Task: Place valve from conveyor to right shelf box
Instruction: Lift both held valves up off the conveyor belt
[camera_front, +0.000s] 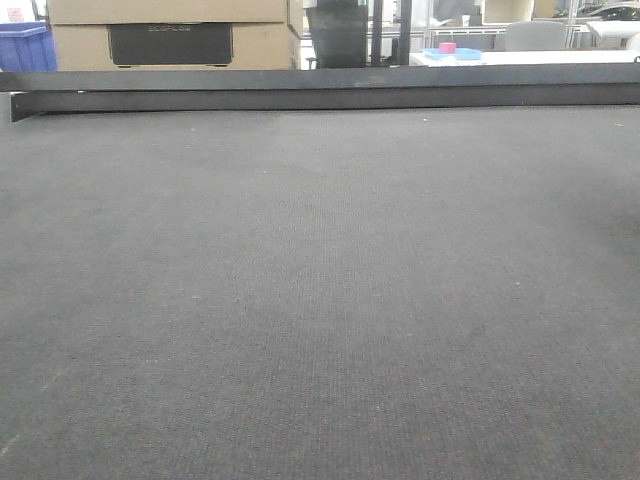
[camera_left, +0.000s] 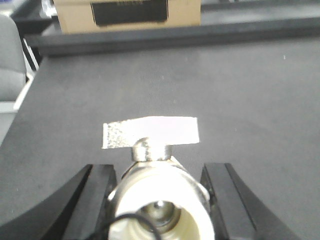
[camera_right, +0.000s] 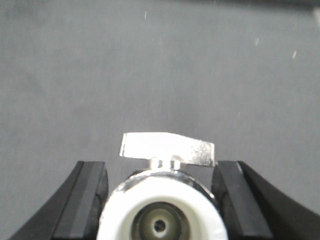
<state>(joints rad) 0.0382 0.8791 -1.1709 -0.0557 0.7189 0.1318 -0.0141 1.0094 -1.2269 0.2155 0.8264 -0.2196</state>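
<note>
A valve (camera_left: 160, 197) with a silver lever, metal collar and whitish open end is gripped between the fingers of the left end effector (camera_left: 157, 167), over the conveyor (camera_left: 240, 100). A similar second valve (camera_right: 162, 202) is clamped in the partly closed right end effector (camera_right: 161, 166).

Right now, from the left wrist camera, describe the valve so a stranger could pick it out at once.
The wide dark grey belt fills the view, with a cardboard box beyond its far rail. At the bottom edge, two black fingers of the left gripper flank the valve. It alone is bright: flat silver lever across the top, round whitish mouth below.
</note>
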